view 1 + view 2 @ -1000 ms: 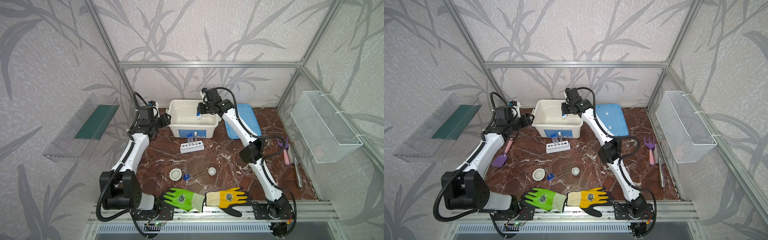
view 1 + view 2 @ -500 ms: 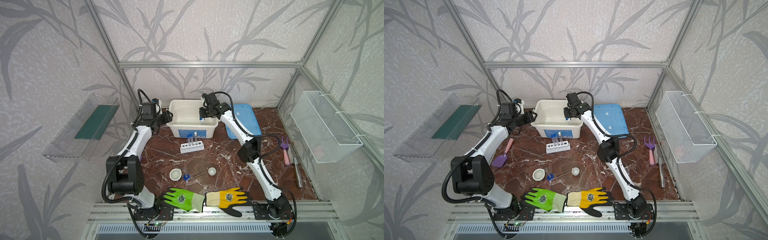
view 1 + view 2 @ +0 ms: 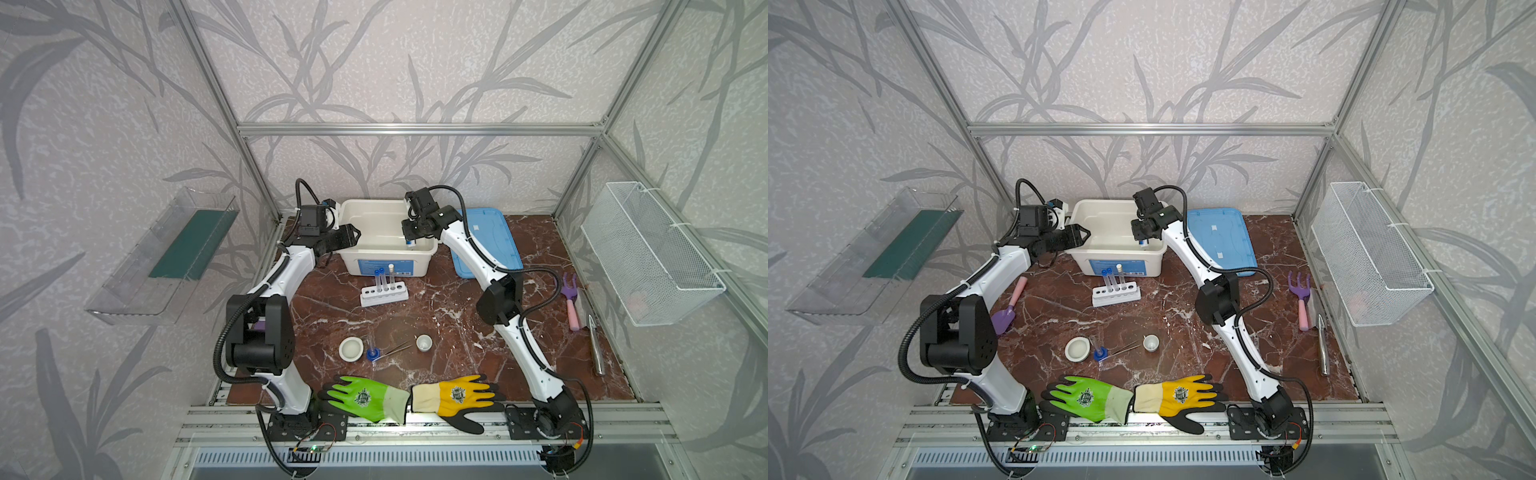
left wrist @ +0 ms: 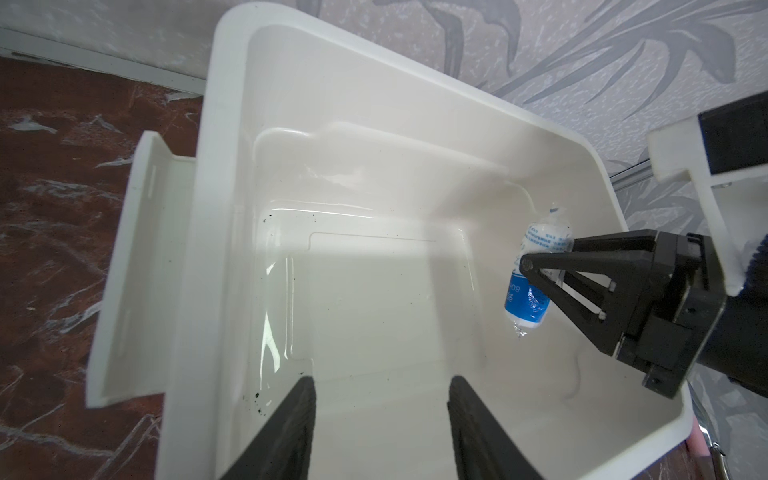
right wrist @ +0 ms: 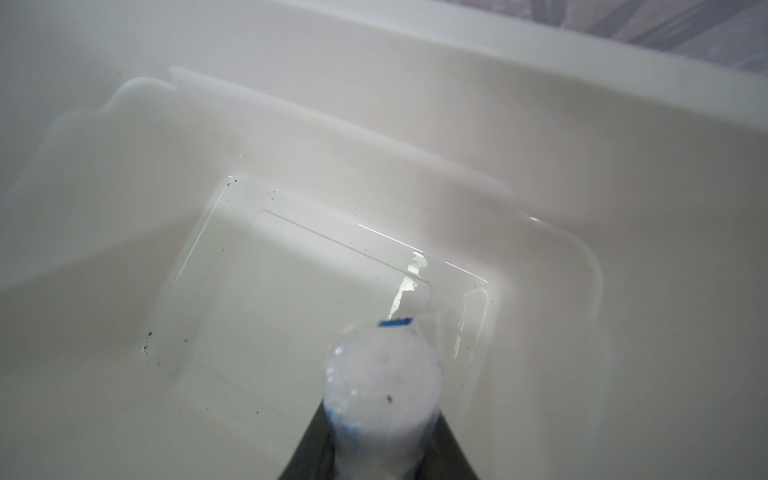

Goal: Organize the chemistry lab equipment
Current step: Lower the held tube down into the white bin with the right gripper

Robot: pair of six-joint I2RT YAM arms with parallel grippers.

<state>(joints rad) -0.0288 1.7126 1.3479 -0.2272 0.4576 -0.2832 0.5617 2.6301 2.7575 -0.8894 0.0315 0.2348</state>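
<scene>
The small white blue-labelled bottle (image 4: 530, 286), pinched in the right hand (image 3: 411, 237), has sunk inside the white plastic tub (image 3: 376, 205), near its right wall. The left hand (image 4: 381, 380), spread and empty, has swung to the tub's left rim. Release looks imminent.

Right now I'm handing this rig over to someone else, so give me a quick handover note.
Right gripper: shut on the small white bottle, held inside the white bin by its right wall, not yet released.
Left gripper: open, empty, at the bin's left rim.
Table: rack with three test tubes in front of the bin; two dishes, cylinder and tweezers nearer the front.
Done: nothing is set down in the bin.
Left: release the bottle, then probably bring in the rest.
</scene>
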